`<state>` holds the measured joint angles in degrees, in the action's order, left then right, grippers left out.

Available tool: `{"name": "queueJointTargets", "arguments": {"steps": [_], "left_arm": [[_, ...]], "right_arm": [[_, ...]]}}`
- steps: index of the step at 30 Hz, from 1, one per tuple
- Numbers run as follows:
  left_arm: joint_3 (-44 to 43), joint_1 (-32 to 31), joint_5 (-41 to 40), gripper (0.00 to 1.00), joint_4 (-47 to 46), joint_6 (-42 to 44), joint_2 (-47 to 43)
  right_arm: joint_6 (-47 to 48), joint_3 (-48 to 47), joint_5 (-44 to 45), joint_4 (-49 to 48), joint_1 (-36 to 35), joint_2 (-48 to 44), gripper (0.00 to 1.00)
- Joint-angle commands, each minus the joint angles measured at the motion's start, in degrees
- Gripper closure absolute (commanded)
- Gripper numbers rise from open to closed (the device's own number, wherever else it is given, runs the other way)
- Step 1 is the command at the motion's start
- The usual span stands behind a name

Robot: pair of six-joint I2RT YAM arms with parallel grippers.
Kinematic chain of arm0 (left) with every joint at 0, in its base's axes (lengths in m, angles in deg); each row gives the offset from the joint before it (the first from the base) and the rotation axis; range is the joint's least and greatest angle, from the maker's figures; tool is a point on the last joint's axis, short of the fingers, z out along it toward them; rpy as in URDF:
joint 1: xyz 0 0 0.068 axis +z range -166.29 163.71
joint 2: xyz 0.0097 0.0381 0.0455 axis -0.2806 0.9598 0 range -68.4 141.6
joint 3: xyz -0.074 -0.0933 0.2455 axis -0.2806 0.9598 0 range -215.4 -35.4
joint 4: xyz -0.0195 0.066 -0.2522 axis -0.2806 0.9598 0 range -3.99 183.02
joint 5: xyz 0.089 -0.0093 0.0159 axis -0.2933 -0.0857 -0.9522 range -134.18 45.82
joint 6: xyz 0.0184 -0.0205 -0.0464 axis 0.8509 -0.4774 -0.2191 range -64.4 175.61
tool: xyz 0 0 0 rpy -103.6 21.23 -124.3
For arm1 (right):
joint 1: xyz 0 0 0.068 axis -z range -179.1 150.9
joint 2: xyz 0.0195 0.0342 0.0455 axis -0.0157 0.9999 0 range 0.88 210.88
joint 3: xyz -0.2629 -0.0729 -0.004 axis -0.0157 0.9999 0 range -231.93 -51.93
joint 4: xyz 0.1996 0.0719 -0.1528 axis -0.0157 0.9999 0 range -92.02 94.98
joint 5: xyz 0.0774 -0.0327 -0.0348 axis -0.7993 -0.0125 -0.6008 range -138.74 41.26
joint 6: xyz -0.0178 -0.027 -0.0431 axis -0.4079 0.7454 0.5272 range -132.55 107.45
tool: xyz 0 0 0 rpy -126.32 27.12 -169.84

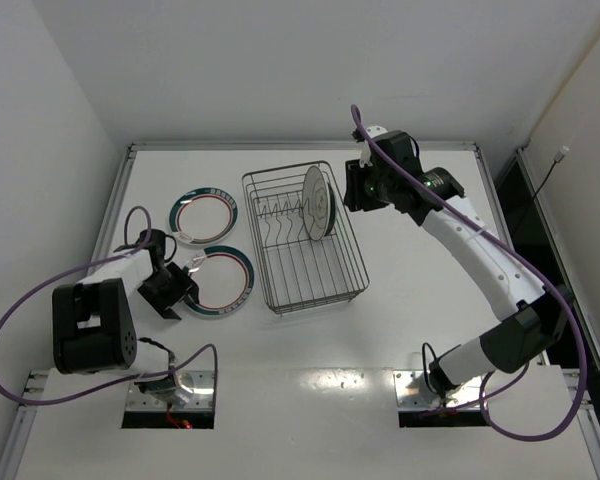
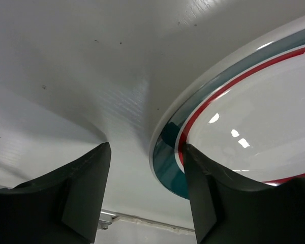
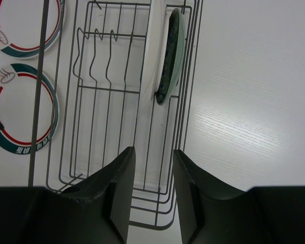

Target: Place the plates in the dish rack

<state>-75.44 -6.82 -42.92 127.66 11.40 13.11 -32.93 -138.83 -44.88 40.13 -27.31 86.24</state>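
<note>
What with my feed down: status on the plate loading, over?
Left jaws open at edge of near rimmed plate. Right jaws open, empty, above dish rack. White plate, teal plate racked; both rimmed ones on table. Nothing in the way.

Rimmed plate (image 2: 254,127) by my left fingers (image 2: 208,203): the left camera cuts it off on the right, and one finger covers its low edge.
Other rimmed plate (image 3: 25,25): the right camera cuts it off at the top and left.
Dish rack (image 3: 180,132): my right fingers (image 3: 119,198) hide its near end.
White plate (image 3: 151,61): I see its face at a slant from the top camera.
Small teal plate (image 3: 172,56): side-on, so I cannot tell its pattern.
</note>
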Motion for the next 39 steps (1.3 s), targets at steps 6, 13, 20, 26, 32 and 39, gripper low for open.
{"name": "queueJointTargets", "arguments": {"steps": [6, 13, 20, 26, 32, 39], "left_arm": [[1.9, 0.5, 1.1, 0.76, -4.8, -0.5, 1.7], [0.0, 0.5, 0.5, 1.0, -3.4, 0.5, -0.3], [-5.7, 0.5, 0.5, 1.0, 0.8, 1.1, -8.1], [-11.3, 0.5, 2.2, 1.0, 2.7, 1.1, -11.6], [-14.5, 0.5, 5.9, 1.0, 2.1, 0.6, -13.4], [-16.6, 0.5, 10.5, 1.0, 2.3, 0.1, -14.4]], "right_arm": [[-0.6, -2.0, -0.7, 0.2, 0.3, 0.4, 0.68], [-0.6, -2.0, -0.7, 0.7, 0.3, 0.4, 0.68], [-0.6, -2.5, -1.2, 0.7, 0.3, 0.9, 0.68], [-0.6, -3.0, -1.7, 0.7, 0.3, 1.5, 0.68], [-0.6, -3.0, -1.7, 0.7, 0.3, 1.5, 0.68], [-1.2, -3.0, -2.3, 0.7, 0.3, 0.9, 0.68]]}}
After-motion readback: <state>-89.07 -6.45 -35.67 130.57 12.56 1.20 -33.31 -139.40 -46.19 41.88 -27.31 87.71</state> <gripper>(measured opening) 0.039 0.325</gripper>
